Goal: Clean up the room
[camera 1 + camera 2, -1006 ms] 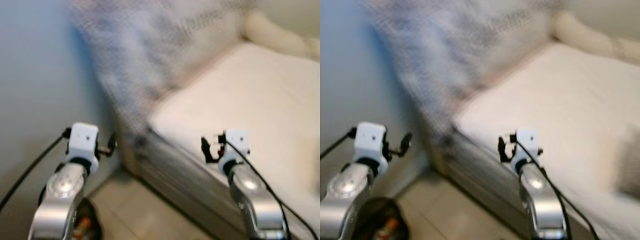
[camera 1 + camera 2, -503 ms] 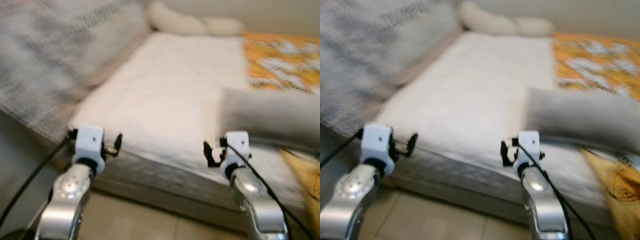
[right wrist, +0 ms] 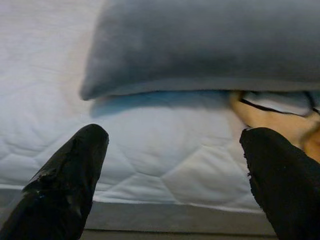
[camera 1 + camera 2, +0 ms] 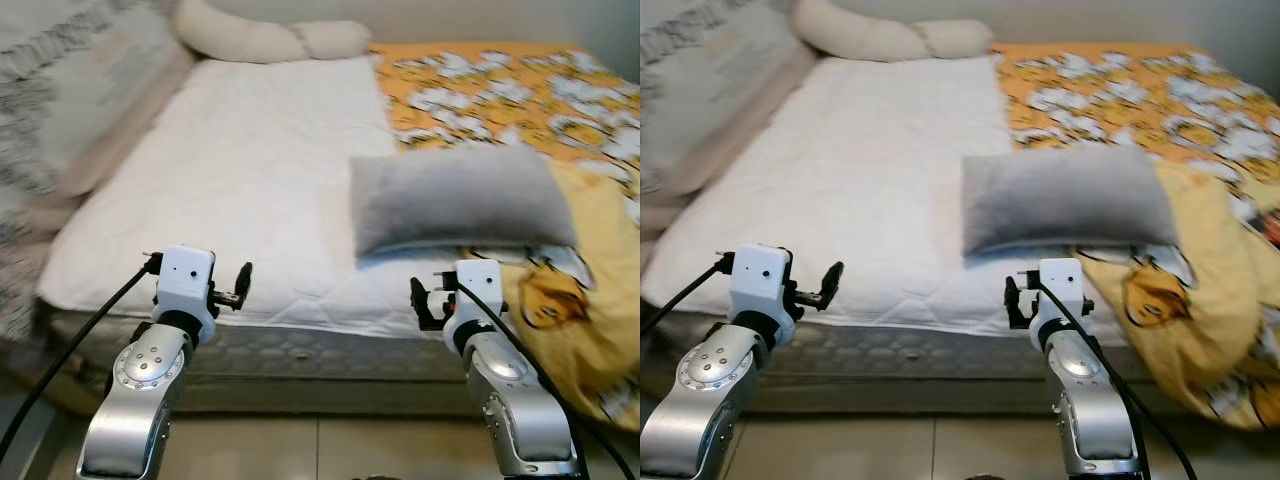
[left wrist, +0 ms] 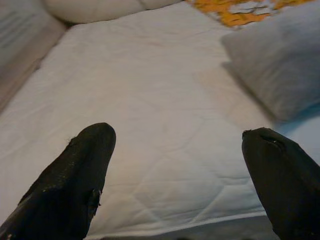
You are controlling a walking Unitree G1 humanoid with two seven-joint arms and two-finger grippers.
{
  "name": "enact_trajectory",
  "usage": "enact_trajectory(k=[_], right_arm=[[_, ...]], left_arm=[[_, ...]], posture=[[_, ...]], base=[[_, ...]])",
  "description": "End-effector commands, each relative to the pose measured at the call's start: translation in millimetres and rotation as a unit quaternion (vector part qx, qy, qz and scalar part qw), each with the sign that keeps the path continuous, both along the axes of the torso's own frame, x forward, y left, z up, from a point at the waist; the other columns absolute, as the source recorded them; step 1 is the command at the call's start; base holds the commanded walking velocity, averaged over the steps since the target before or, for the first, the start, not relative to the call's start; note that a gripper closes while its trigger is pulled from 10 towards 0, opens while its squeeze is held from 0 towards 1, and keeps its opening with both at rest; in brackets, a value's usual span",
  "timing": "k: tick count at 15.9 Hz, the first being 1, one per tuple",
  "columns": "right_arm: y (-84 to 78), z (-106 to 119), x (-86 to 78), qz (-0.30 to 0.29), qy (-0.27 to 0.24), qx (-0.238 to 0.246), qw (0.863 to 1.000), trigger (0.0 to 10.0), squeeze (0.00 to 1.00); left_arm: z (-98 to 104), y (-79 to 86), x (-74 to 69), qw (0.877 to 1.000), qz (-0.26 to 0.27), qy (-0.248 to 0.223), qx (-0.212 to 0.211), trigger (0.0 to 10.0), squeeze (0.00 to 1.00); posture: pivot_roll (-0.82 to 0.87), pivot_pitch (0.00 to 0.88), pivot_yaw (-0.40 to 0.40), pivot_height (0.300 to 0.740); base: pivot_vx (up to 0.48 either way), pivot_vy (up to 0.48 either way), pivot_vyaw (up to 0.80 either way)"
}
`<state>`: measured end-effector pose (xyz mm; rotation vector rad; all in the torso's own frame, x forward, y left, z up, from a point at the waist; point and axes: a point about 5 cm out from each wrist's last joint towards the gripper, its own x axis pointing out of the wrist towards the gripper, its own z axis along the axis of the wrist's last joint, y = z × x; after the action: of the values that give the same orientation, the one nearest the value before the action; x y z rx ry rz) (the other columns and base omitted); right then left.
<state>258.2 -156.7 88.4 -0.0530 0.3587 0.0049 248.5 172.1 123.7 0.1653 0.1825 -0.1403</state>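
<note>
Both grippers, left gripper and right gripper, spread wide and empty at the mattress foot edge, grey pillow just beyond right one.

A soft grey rectangular pillow lies flat on the white quilted mattress, its long side running across the bed, near the foot edge. Its right end overlaps the rumpled orange-yellow blanket with a white cartoon print, which covers the right half of the bed and spills over the foot edge in loose folds. A dark-outlined cartoon figure on the blanket shows just below the pillow's right corner. At the head of the bed a long cream bolster cushion lies curved across the mattress's top left corner. The left half of the mattress lies bare, its quilted stitching showing.
</note>
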Motion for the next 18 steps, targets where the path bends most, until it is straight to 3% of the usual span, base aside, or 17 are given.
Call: enact_trajectory(k=[1, 6, 10, 11, 13, 14, 18], right_arm=[[-0.4, 1.9, 2.8, -0.001, -0.006, -0.004, 1.000, 10.0, 1.00], [-3.0, 3.1, 2.9, 0.002, -0.011, -0.013, 1.000, 10.0, 1.00], [-5.7, 8.6, 7.4, 0.010, -0.030, -0.015, 0.999, 10.0, 1.00], [-6.3, 10.7, 9.0, 0.014, -0.036, -0.013, 0.999, 10.0, 0.78], [-5.8, 14.9, 11.9, 0.030, -0.049, 0.001, 0.998, 10.0, 0.21], [-1.1, 18.2, 13.0, 0.057, -0.056, 0.017, 0.997, 10.0, 0.00], [9.0, 18.6, 9.9, 0.111, -0.054, 0.018, 0.992, 10.0, 0.00]], left_arm=[[0.2, 1.6, -0.4, 1.000, 0.000, -0.001, -0.002, 10.0, 0.00], [-1.2, 1.0, -1.6, 1.000, -0.001, 0.002, -0.009, 10.0, 0.00], [-1.6, 4.9, -0.7, 1.000, 0.014, -0.004, -0.011, 10.0, 0.00], [-2.4, 7.1, -0.6, 1.000, 0.022, -0.006, -0.010, 10.0, 0.00], [-3.5, 10.8, -0.3, 0.999, 0.032, -0.008, -0.006, 10.0, 0.00], [-3.1, 12.4, 0.4, 0.999, 0.035, -0.010, -0.004, 10.0, 0.00], [-2.5, 13.6, 2.0, 0.999, 0.035, -0.012, 0.001, 10.0, 0.00]], posture=[[0.01, 0.000, 0.026, 0.740], [0.01, 0.000, 0.027, 0.740], [0.00, 0.000, 0.029, 0.740], [0.00, 0.000, 0.030, 0.740], [0.00, 0.000, 0.027, 0.740], [0.00, 0.000, 0.027, 0.740], [0.00, 0.000, 0.024, 0.740]], base=[[0.240, 0.000, -0.79], [0.275, 0.000, -0.78], [0.285, 0.000, 0.00], [0.281, 0.000, 0.00], [0.283, 0.000, 0.00], [0.285, 0.000, 0.00], [0.285, 0.000, 0.55]])
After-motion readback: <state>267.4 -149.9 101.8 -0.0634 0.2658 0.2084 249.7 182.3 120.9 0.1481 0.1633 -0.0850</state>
